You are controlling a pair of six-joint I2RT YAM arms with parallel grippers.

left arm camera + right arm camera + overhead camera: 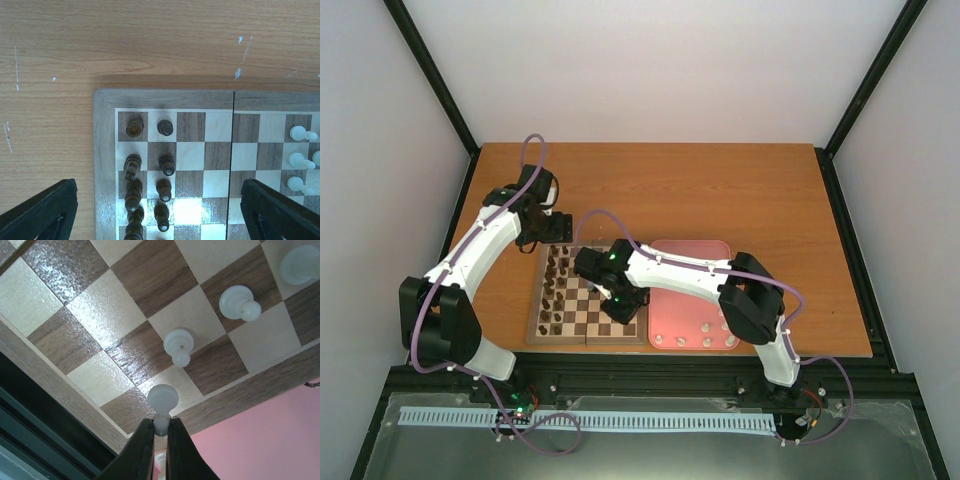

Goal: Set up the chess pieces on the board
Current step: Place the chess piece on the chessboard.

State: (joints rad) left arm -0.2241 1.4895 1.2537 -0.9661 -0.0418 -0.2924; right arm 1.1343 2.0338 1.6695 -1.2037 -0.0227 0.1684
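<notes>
The wooden checkered board (588, 300) lies at the table's near left. My right gripper (161, 427) is shut on a small cream-white pawn (162, 399), held above the board's corner squares beside the pink tray. Three more white pieces (179, 343) stand on squares beyond it. In the overhead view the right gripper (623, 305) sits over the board's near right part. My left gripper (159, 210) is open and empty above the board's far edge, its fingers (42, 212) wide apart over the rows of dark brown pieces (165, 164). White pieces (298, 160) show at the right of that view.
A pink tray (695, 295) lies right of the board, with several white pieces (705, 327) along its near edge. The black frame rail (640, 375) runs along the table's near edge. Bare wood table (700, 190) extends behind.
</notes>
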